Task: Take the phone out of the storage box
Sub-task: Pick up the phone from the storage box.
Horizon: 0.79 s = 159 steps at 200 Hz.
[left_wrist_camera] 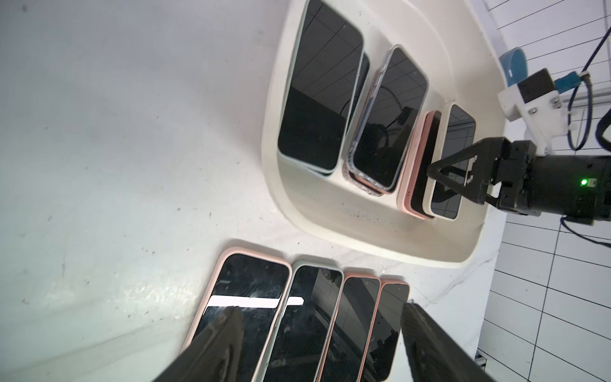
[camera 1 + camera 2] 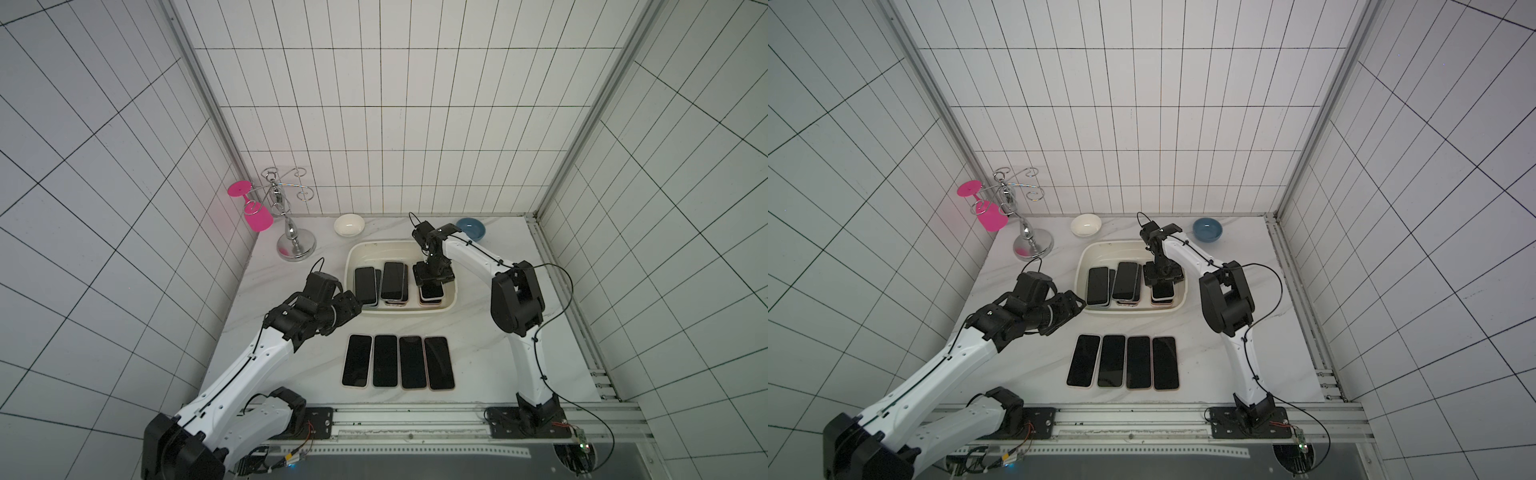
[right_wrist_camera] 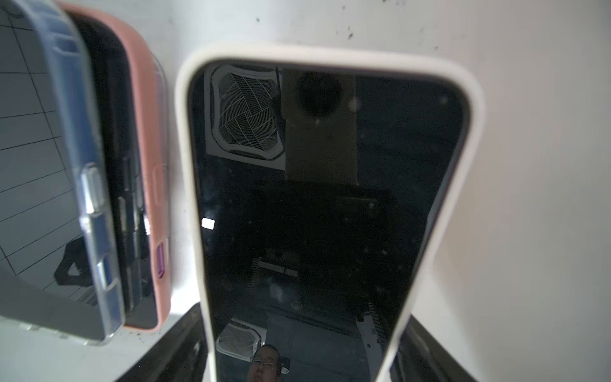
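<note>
The cream-white storage box [image 2: 350, 266] [image 2: 1080, 270] sits mid-table with several dark-screened phones inside. My right gripper [image 2: 432, 286] [image 3: 304, 317] reaches straight down into the box's right end. It is shut on the long edges of a phone [image 2: 431, 294] [image 1: 458, 132] [image 3: 324, 198] in a cream case, the top one of a small stack. My left gripper [image 2: 345, 318] [image 1: 320, 309] is open and empty, hovering just outside the box's front left corner. Below it lies the row of several phones [image 2: 398, 361] on the table in front of the box.
Two more stacks of phones [image 2: 365, 284] [image 2: 392, 280] fill the left and middle of the box. A white bowl [image 2: 349, 225] and a blue bowl [image 2: 471, 228] stand behind it. A chrome rack [image 2: 293, 237] holding a pink glass [image 2: 258, 218] stands at the back left.
</note>
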### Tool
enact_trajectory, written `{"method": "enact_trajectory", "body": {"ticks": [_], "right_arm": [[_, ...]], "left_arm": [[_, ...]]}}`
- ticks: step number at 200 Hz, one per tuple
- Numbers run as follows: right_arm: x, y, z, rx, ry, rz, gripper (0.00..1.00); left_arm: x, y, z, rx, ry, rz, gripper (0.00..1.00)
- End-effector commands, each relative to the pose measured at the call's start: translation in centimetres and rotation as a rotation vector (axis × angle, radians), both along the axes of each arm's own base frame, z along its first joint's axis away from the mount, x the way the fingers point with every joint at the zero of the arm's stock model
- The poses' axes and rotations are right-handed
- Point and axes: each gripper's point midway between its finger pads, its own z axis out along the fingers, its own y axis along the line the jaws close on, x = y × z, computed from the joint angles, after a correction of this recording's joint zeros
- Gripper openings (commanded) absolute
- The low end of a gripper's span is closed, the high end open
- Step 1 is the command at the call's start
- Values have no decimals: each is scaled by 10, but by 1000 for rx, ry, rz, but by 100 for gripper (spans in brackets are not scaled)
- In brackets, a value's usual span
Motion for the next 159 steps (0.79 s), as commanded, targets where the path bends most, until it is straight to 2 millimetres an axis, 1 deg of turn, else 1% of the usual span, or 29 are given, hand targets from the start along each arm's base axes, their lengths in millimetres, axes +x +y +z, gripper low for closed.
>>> {"method": "enact_trajectory", "body": {"ticks": [1,17,25,49,65,79,97,121,131,159], "right_arm": [[3,3,54,65,-101,19,0],[1,3,66,88,-111,26,0],[-1,4,71,100,-111,31,0],[-11,7,83,149,-96,50,0],[-19,10,90,186,-84,66,0],[-28,15,96,233,-64,86,0],[-38,20,105,289,-40,105,0],[-50,25,116,353,-19,127,0],[-55,26,119,370,-6,135,0],[-64,31,126,421,18,150,0]], "left_arm": [[31,-9,25,-28,-107,-19,79],[45,-15,28,-46,-122,-21,79],[54,-19,33,-69,-139,-22,79],[84,-43,52,-156,-200,-57,79],[105,-62,59,-225,-212,-91,79],[119,-87,65,-307,-205,-165,79],[136,-115,61,-391,-173,-239,79],[148,-143,52,-461,-133,-311,78],[150,-152,54,-484,-147,-337,77],[155,-166,46,-495,-130,-359,77]]}}
